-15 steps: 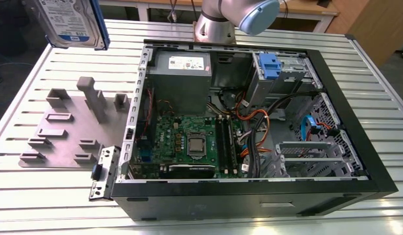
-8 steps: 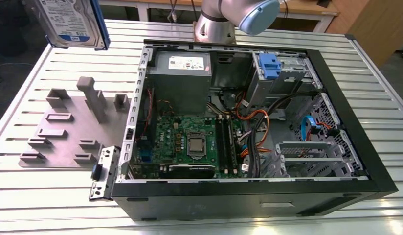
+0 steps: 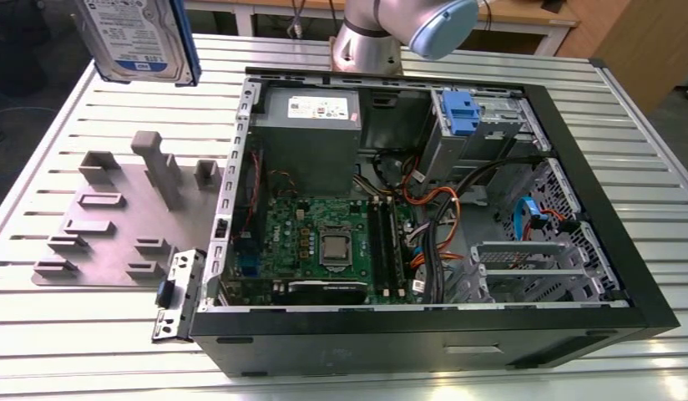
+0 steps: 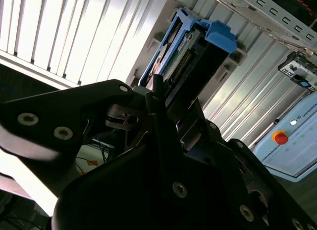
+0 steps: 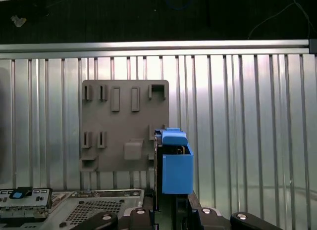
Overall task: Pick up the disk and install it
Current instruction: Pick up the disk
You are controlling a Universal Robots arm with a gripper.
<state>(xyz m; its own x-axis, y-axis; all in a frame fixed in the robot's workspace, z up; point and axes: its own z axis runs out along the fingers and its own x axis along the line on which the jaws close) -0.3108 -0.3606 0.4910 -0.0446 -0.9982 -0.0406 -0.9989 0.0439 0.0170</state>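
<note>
Hanging in the upper left corner of the exterior view, the disk (image 3: 138, 38) is being held in the air, well above the surface (image 3: 88, 334) and close to the camera. Its silver face with the blue-and-white label is facing the camera, and a blue plastic frame is running down its right edge. It is standing roughly upright, tilting a little.

In the second wrist view, the pincer (image 4: 173, 104) is gripping the disk (image 4: 190, 49). The black fingers (image 4: 157, 94) are closing against it on either side, and the blue frame is sticking out beyond them. In the first wrist view the disk (image 5: 177, 165) is showing edge-on, rising out of the pincer (image 5: 171, 205). Beyond it, a grey plate (image 5: 124, 126) of pegs and slots is lying on the ribbed metal surface (image 5: 247, 121).

In the exterior view that grey plate (image 3: 110, 221) is lying flat at the left of the frame, below the disk. Just beside it, an open computer case (image 3: 433, 334) is lying on its side, taking up the middle and right of the frame. Inside, a green circuit board (image 3: 321, 238) is sitting in the lower middle and a grey power supply box (image 3: 311, 117) is sitting above it. A blue-handled drive holder (image 3: 459, 113) is sitting to the right of that box. The arm (image 3: 400, 29) is rising at the top centre of the frame, behind the case.
</note>
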